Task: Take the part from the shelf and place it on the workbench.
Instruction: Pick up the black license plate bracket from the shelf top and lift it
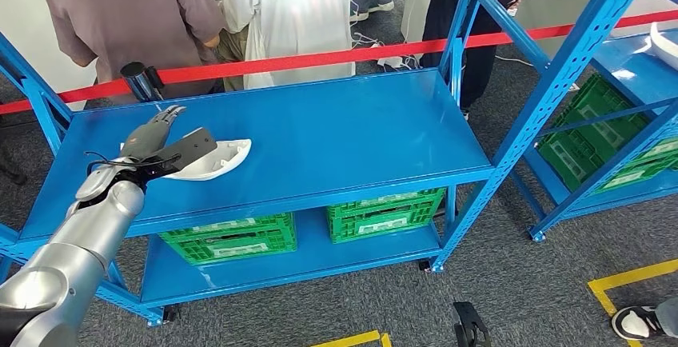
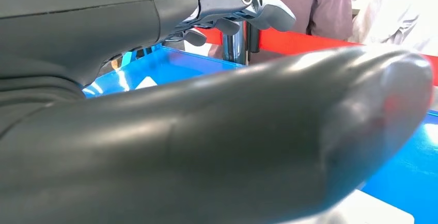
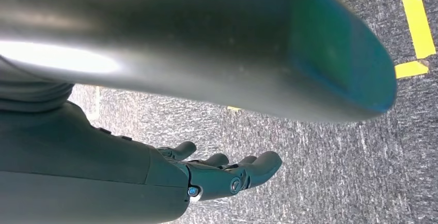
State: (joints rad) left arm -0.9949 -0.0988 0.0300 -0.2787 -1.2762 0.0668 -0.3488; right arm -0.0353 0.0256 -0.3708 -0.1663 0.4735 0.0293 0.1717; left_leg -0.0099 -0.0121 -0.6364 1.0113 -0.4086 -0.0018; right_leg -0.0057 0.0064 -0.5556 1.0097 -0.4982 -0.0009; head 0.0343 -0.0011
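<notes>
Two blue shelves [image 1: 320,135] stand on grey carpet, and the near one is the big thing to look at. Under its top board sit green crates [image 1: 232,239], stored low. On that top board, near its left end, lies the white part [image 1: 216,159]. My guess: the left hand [image 1: 160,143] reaches over it to grab it, fingers spread, thumb above, not yet squeezing. Away from the shelf, the right hand [image 3: 222,175] hangs down, loosely curled, holding nothing.

two white parts [image 1: 217,157], several green crates [image 1: 232,239], two blue shelves [image 1: 376,123]
</notes>
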